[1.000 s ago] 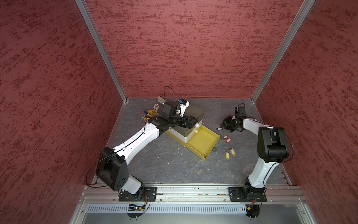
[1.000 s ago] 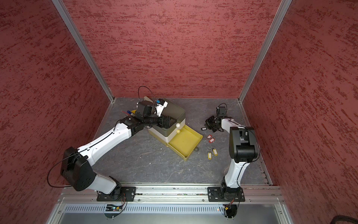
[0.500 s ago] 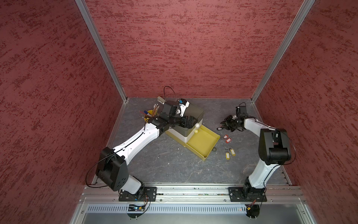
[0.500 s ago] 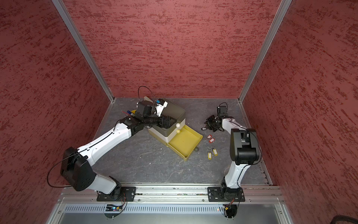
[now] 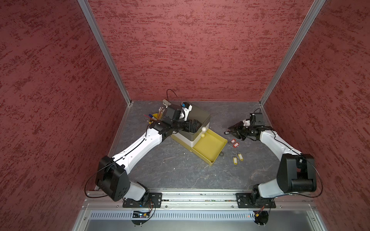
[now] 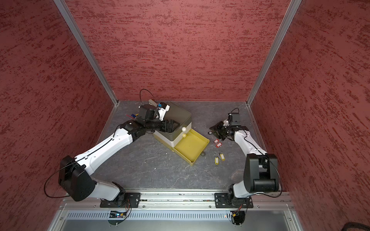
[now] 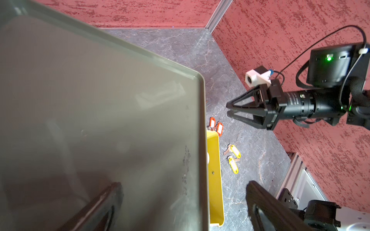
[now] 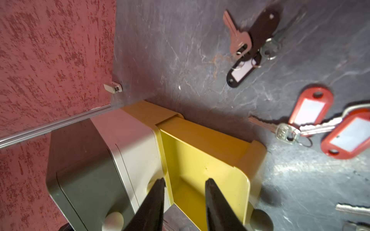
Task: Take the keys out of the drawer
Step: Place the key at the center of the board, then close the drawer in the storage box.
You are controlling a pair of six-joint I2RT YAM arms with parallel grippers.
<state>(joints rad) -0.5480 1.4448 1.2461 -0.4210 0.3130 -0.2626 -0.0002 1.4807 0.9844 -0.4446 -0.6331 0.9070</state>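
We find the keys (image 5: 236, 144) out on the grey bench (image 5: 180, 170) in three pairs, all outside the yellow drawer (image 5: 208, 147). That drawer stands pulled out from the bottom of the drawer unit (image 5: 198, 117).

The black-tagged pair (image 8: 250, 50) lies farthest back, just beside the right claw (image 5: 233, 129). The red-tagged pair (image 8: 328, 124) rests near the drawer's far front corner. The yellow-tagged pair (image 7: 234, 158) sits apart from the red, nearer the robot's base. Both top views show the same layout.

Every tag but one of the black ones shows a white paper insert, and those we can see are blank. One key head (image 8: 282, 132) bears stamped marks, but they are too blurred for us to read. Small white print on the right arm's black wrist barrel (image 7: 296, 98) is also too small to make out.

The right claw (image 8: 184, 181) hangs over the bench, pointing toward the drawer unit. Its jaws are partly apart with a clear gap, and they hold nothing.

The left claw (image 7: 184, 186) is spread wide over the unit's olive top. One finger (image 7: 100, 208) is above the lid and the other (image 7: 266, 206) is out past its edge. It grips nothing, and we cannot tell whether it touches the lid.
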